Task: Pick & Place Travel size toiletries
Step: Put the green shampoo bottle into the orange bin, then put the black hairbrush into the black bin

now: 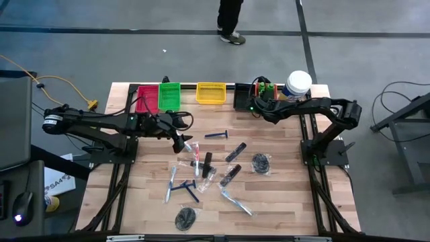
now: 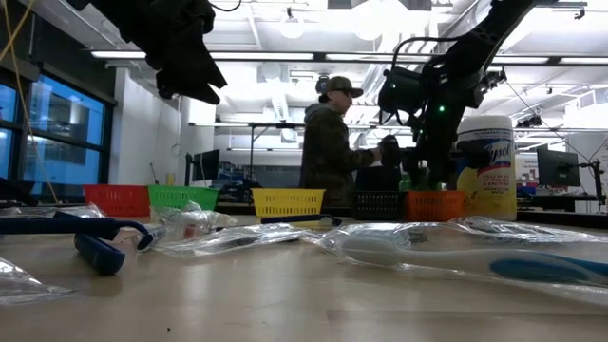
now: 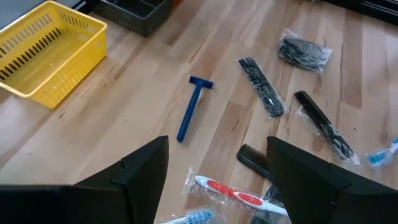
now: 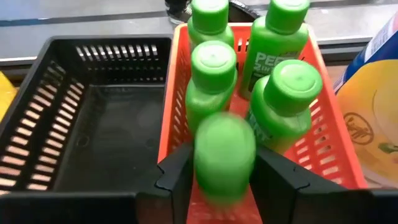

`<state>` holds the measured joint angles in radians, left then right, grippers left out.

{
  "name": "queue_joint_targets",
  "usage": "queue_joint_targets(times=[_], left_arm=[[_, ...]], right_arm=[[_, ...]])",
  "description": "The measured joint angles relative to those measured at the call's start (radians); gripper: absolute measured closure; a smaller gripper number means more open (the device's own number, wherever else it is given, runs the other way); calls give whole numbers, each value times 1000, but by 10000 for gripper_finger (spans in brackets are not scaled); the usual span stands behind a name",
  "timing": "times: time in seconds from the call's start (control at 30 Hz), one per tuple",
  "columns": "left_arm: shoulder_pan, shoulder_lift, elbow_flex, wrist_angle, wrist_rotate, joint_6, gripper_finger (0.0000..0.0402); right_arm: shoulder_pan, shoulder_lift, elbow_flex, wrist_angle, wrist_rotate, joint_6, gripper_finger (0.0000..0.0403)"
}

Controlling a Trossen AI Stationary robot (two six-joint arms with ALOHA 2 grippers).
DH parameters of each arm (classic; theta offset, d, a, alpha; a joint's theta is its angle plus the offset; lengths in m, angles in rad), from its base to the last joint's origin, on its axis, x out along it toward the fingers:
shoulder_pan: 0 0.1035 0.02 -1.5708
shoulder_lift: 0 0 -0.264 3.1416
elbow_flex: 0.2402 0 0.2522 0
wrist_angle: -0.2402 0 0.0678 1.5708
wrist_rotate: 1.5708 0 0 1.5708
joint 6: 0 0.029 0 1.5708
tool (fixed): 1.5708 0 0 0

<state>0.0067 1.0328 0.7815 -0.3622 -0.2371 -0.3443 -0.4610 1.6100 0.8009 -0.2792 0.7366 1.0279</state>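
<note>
My right gripper [image 4: 224, 180] hangs over the orange bin [image 4: 323, 149], which holds several green bottles [image 4: 213, 68] standing upright. One more green bottle [image 4: 224, 155] shows blurred between its parted fingers. In the high view this gripper [image 1: 257, 104] is at the far edge. My left gripper [image 1: 180, 140] is open above the table's middle left, over a wrapped toothbrush [image 3: 230, 193]. A blue razor [image 3: 193, 109], black combs [image 3: 261, 87], mesh puffs [image 1: 261, 162] and more razors [image 1: 185, 190] lie flat on the wood. My right gripper has a finger [image 4: 177, 177] on either side of the blurred green bottle [image 4: 224, 134], coming from above over the orange bin. The blur hides the meeting place, so I cannot tell whether the fingers touch it.
Red [image 1: 146, 97], green [image 1: 169, 95], yellow [image 1: 210, 93] and black [image 1: 243, 97] bins line the far edge, with a large white jar [image 1: 297, 84] at the far right. A person [image 2: 332, 142] stands beyond the table. Bare wood lies at the near right [image 1: 302, 208].
</note>
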Motion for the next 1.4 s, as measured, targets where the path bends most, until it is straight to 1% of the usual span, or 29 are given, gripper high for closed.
queue_joint_targets(times=[0.2,0.37,0.5,0.67,0.73,0.8,0.97,1.23,1.4], left_arm=[[0,-14,0,-13,1,7,140],[0,-25,1,-14,1,7,140],[0,-31,2,-6,0,7,140],[0,-38,1,-9,-1,4,140],[0,-37,1,-14,-1,0,140],[0,-37,1,-17,-2,-2,140],[0,-37,1,-50,-14,-32,140],[0,-37,1,-78,-18,-79,140],[0,-48,1,-143,-87,-148,140]], right_arm=[[0,-2,0,4,-13,0,233],[0,-40,0,0,-19,0,204],[0,-96,0,-22,-29,-9,199],[4,-171,0,-109,-52,-7,208],[4,-212,0,-136,-85,-6,214],[3,-251,0,-173,-145,-12,219],[20,-359,0,-264,-253,-37,229],[96,-502,0,-432,-387,-35,238],[159,-552,0,-537,-502,-31,239]])
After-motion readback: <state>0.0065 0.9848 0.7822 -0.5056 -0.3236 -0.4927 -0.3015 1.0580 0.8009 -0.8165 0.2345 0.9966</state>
